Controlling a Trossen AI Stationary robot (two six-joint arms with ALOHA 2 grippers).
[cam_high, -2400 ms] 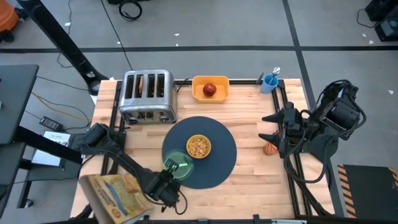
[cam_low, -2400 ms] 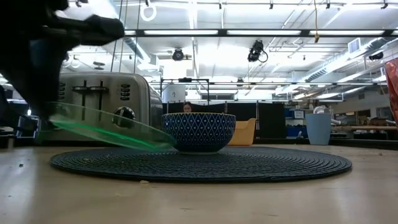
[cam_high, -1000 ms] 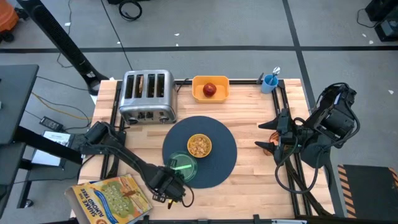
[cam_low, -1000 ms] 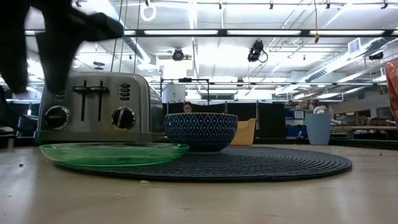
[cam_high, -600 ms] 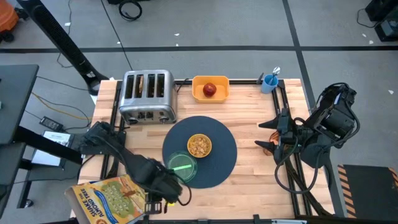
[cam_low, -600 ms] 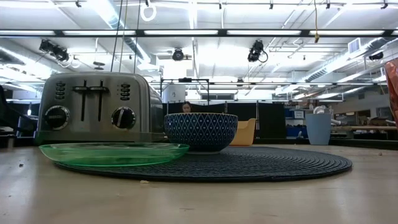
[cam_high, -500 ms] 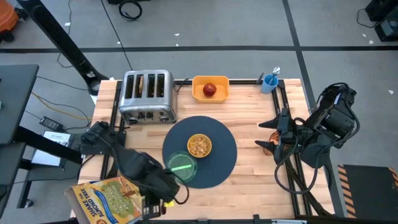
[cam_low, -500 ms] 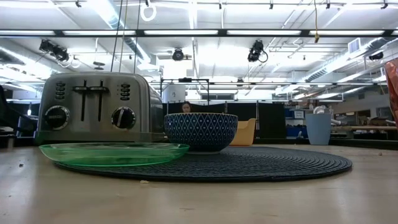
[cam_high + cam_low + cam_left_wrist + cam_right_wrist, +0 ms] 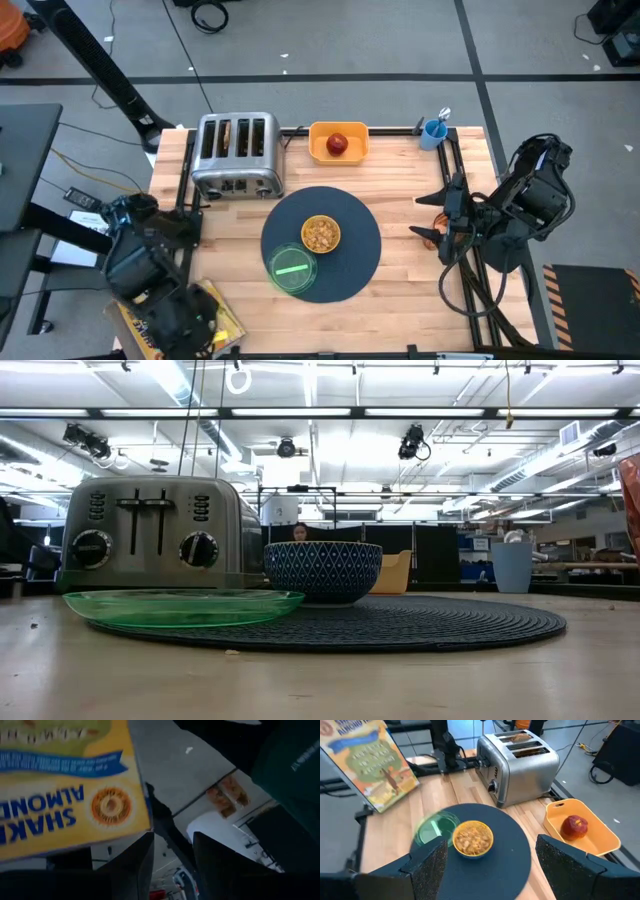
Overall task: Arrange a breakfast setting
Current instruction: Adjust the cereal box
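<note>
The big round dark blue-grey mat (image 9: 322, 244) lies flat in the middle of the wooden tabletop (image 9: 410, 290). On it sits the small yellow bowl (image 9: 320, 234), full of cereal, and just beside the bowl lies the small clear green plate (image 9: 291, 271), flat on the mat's near edge. So three things look set.

A lot looks left to do. The brown toast slice (image 9: 521, 737) stands on its edge in a slot of the silver toaster (image 9: 236, 153), its long side running along the slot. The red apple (image 9: 338, 144) sits in the yellow tub (image 9: 339, 128) at the back. The orange cup is on the tabletop at the right side. The spoon may be in the blue cup (image 9: 434, 131) at the back corner.

The left claw (image 9: 172, 852) is off the tabletop by the yellow cereal box (image 9: 65, 785), fingers narrow and holding nothing. The right claw (image 9: 490, 860) waits at the right side, wide and holding nothing.
</note>
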